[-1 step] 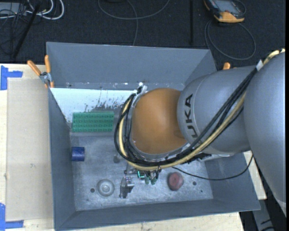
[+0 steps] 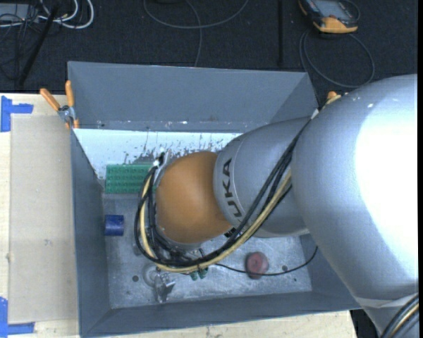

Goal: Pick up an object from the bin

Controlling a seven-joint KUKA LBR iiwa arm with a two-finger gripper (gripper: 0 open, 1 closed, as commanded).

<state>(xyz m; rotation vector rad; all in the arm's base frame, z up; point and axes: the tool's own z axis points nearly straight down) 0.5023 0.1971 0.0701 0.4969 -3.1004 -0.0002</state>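
The gripper (image 2: 161, 286) hangs low over the bin (image 2: 90, 259) floor beneath the orange wrist cover (image 2: 187, 199); whether it is spread or closed I cannot tell. A small blue block (image 2: 113, 224) lies near it, up and to the left, and a reddish round thing (image 2: 256, 263) lies well apart to its right.

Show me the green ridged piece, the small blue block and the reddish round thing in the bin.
green ridged piece (image 2: 125, 178), camera view, middle of its visible top face.
small blue block (image 2: 114, 224), camera view, middle of its top.
reddish round thing (image 2: 256, 263), camera view, its centre.
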